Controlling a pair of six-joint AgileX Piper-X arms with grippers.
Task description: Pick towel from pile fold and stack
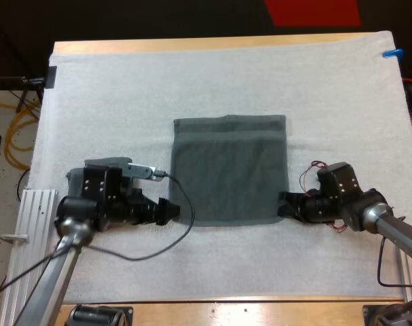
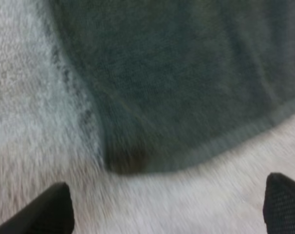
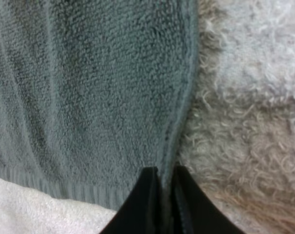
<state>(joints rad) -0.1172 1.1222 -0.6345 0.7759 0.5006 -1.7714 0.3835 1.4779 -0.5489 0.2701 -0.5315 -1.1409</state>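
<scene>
A dark grey-green towel (image 1: pixel 230 170) lies flat on the white mat (image 1: pixel 124 88), folded into a near square with a band along its far edge. My left gripper (image 1: pixel 173 210) is raised at the towel's near left corner; its fingers (image 2: pixel 45 212) stand wide apart over the bare mat just short of that corner of the towel (image 2: pixel 176 73), touching nothing. My right gripper (image 1: pixel 284 206) is at the near right corner. There its fingers (image 3: pixel 147 200) pinch the hem of the towel (image 3: pixel 89 87) from both sides.
Another piece of dark grey-green cloth (image 1: pixel 100 163) pokes out behind my left arm, mostly hidden by it. A metal rail (image 1: pixel 36 210) runs along the mat's left side. The mat stretches wide beyond the towel on the far side and in front.
</scene>
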